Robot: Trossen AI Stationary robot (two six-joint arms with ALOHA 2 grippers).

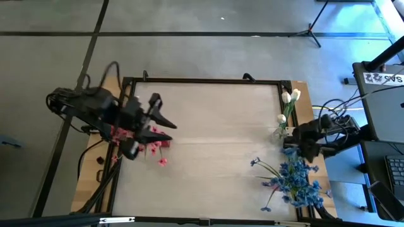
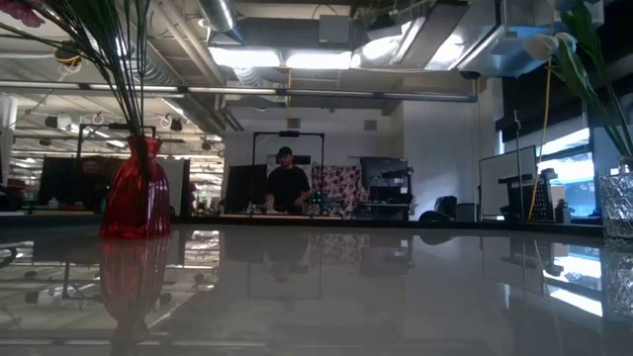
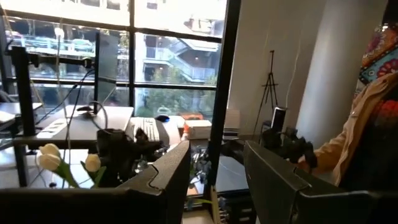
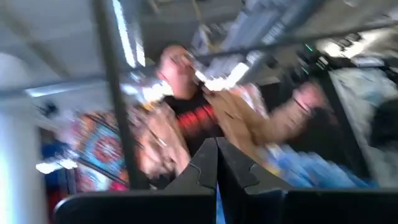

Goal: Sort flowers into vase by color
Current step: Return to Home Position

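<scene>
Since the step in hand is judged to be the return home, entries run left to right across the high view.

- Left arm [image 1: 95, 107]: at the left edge of the table [image 1: 214, 145]; jaws apart, holding nothing.
- Pink flowers [image 1: 151, 144]: left of centre, partly under that arm; stems in the red vase [image 2: 134, 193].
- White flowers [image 1: 291, 98]: upper right, in the clear vase [image 2: 618, 203].
- Right arm [image 1: 322, 133]: at the right edge, between the white and blue bunches; jaws together on nothing.
- Blue flowers [image 1: 297, 180]: lower right, bunched; their vase is hidden under the blooms.

Handling note: lift each arm clear before swinging it outward, since stems and leaves stand just beside both. Keep the jaws off the blooms and move slowly, so that no vase tips.
</scene>
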